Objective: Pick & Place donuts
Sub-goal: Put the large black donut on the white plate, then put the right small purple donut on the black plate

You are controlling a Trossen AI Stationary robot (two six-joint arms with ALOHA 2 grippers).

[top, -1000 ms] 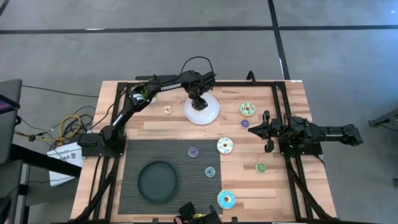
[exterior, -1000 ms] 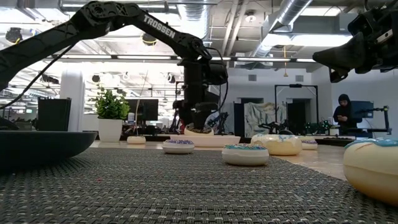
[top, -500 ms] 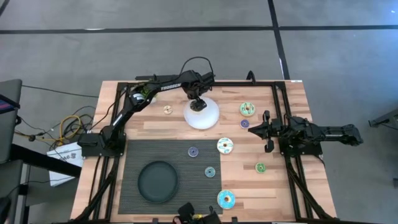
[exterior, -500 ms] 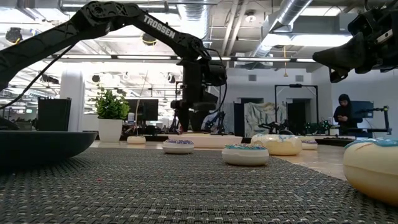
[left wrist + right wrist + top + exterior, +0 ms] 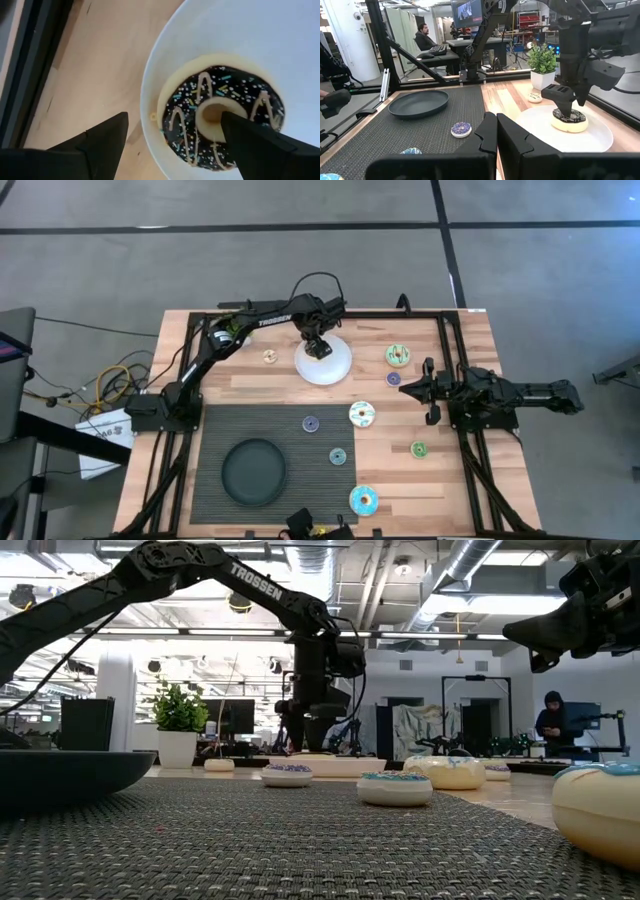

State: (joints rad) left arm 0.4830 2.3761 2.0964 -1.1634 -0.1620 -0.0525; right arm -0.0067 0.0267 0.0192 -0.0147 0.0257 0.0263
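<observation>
Chocolate donut is lying flat on the white plate at the far middle of the table, icing up, off-centre toward the plate's rim. The left gripper is hanging directly above it, pointing down, with its fingers spread wide and holding nothing. In the left wrist view one finger is standing out over the bare wood beside the plate, and the other is over the donut near its hole, so the ring is sitting partly between the fingers, shifted toward one of them rather than centred. The right wrist view is showing the gripper tips just above the icing; contact cannot be confirmed.

Being a ring, the donut has no long axis, so no particular approach direction is favoured. The relation that matters is vertical: the donut lies straight below the left claw.

The right gripper is parked at the right side of the table, fingers closed and empty, well apart from the plate. It is nearer the green donut, the white donut and the blue donut, which are lying loose on that side. The black dish on the mat is holding no donut.
</observation>
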